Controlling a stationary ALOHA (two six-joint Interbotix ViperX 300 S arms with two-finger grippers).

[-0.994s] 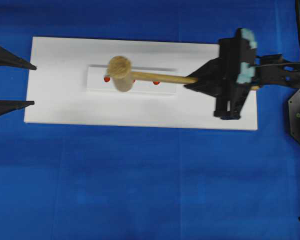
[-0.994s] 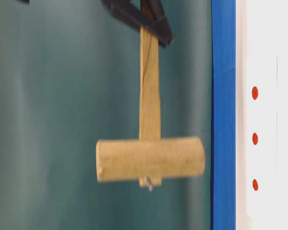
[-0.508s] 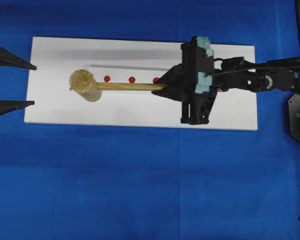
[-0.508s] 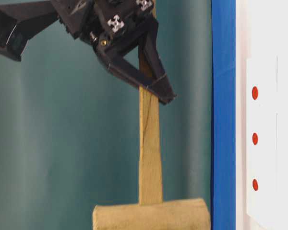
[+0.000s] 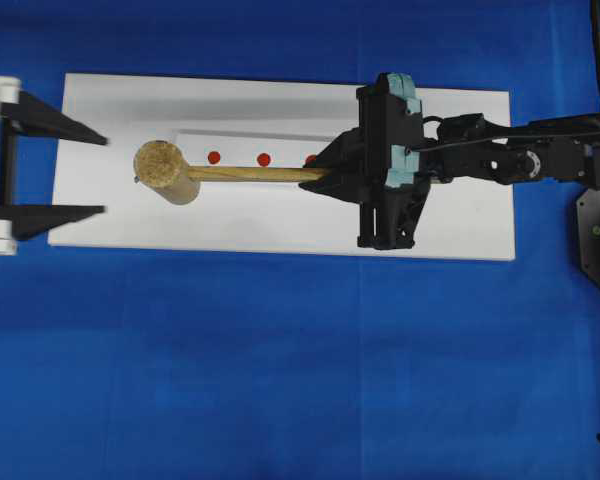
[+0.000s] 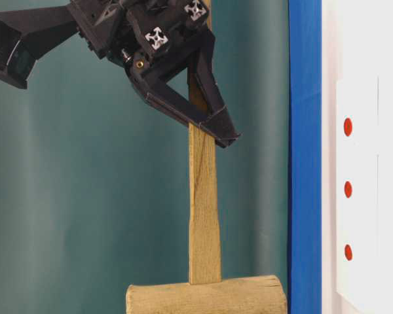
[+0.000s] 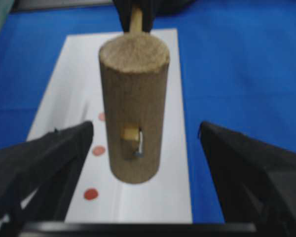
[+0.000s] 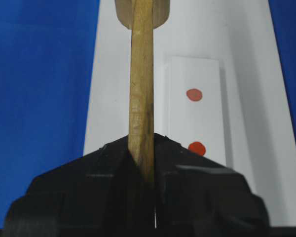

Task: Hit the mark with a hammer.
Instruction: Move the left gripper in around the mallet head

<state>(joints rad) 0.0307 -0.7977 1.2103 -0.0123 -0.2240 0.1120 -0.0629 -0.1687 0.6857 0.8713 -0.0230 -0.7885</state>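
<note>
Overhead view: the right gripper (image 5: 325, 173) was clenched on the handle of the hammer (image 5: 195, 172), whose head sat out past its fingertips, beyond the three red marks (image 5: 263, 159) on the small white plate (image 5: 195, 146) — the handle ran just beside that row, the nearest mark partly hidden by the fingers. The left gripper (image 5: 80, 172) stood released, jaws wide, on the far side of the head, over the edge of the white board (image 5: 120, 100). Table-level view: the head hung clear of the board, apart from it, so no blow looked landed at this instant; the strike seemed left to do. Left wrist view: the head filled the gap ahead of the open fingers (image 7: 54, 153), touching neither, marks below and to one side. Right wrist view: handle pinched upright between the fingertips, two marks to one side of it. Judgement — the open left gripper near the head could get in the way.
</note>
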